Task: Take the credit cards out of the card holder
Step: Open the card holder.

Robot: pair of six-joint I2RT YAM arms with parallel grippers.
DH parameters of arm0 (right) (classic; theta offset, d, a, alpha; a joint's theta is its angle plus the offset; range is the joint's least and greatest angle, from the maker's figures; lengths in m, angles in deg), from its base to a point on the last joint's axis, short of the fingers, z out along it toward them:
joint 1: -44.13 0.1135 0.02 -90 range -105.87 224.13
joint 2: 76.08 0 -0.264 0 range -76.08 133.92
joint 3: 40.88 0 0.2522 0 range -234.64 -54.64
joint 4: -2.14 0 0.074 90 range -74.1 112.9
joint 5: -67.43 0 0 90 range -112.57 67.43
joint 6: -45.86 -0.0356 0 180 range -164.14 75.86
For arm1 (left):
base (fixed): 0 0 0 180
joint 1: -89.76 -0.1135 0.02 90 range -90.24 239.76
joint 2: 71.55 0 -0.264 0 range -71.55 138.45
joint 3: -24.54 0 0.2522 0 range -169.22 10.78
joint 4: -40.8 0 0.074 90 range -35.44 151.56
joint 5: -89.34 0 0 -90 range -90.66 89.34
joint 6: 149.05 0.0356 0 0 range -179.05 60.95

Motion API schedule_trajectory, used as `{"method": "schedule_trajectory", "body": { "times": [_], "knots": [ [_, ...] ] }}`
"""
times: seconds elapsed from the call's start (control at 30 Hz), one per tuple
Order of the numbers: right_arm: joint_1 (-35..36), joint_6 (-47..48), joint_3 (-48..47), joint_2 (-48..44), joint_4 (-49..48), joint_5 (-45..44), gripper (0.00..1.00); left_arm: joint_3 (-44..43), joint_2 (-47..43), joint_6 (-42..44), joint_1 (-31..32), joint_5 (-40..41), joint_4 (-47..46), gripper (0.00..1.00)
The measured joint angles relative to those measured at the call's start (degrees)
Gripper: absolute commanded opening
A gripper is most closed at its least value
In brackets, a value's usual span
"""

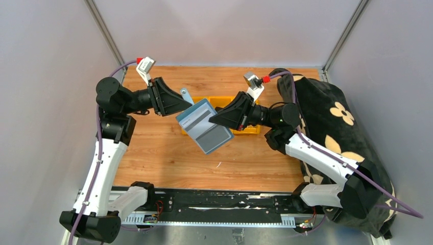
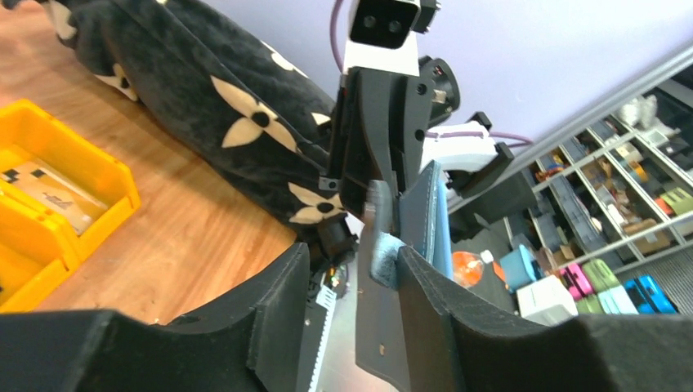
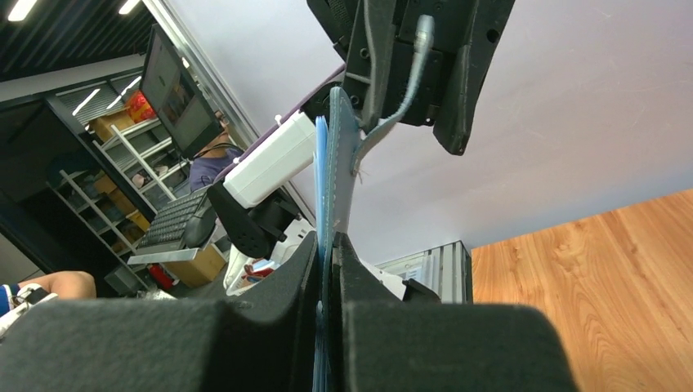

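One card holder, two yellow bins, one floral bag

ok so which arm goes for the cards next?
Left, probably. The right gripper is clamped on the card holder, holding it in the air. The left gripper has its jaws open at the holder's other edge, free to do the pulling.

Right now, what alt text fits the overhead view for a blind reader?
A blue card holder hangs between two robot arms over a wooden table: the right gripper pinches one edge, the left gripper stands open at the other. Yellow bins sit behind it; a black flowered bag lies right.
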Motion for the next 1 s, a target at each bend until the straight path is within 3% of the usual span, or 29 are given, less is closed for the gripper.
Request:
{"method": "schedule_trajectory", "body": {
  "times": [0.33, 0.4, 0.47, 0.57, 0.67, 1.0],
  "knots": [
    [-0.24, 1.88, -0.68, -0.24, 1.86, 1.86, 0.0, -0.96, -1.27, -2.03, -0.07, -5.79, 0.24, 0.66],
    [-0.31, 2.84, -1.07, -0.68, 3.26, 2.1, 0.0, -0.98, -1.57, -1.79, -0.09, -5.88, 0.74, 0.72],
    [-0.35, 3.56, -1.2, -1.14, 4.31, 2.36, 0.0, -0.98, -2.01, -1.11, -0.09, -6.03, 1.75, 0.84],
    [-0.68, 4.61, -1.44, -1.46, 5.7, 2.12, 0.0, -1.03, -3.04, 0.0, -0.09, -7.08, 3.37, 0.85],
    [-1.11, 5.11, -1.55, -1.46, 6.99, 1.75, 0.0, -1.07, -4.04, 1.07, -0.09, -7.72, 4.35, 0.76],
    [-1.11, 5.25, -2.16, -1.46, 7.17, 1.79, 0.0, -1.75, -4.59, 10.69, -0.09, -6.08, 10.78, 0.16]
  ]
}}
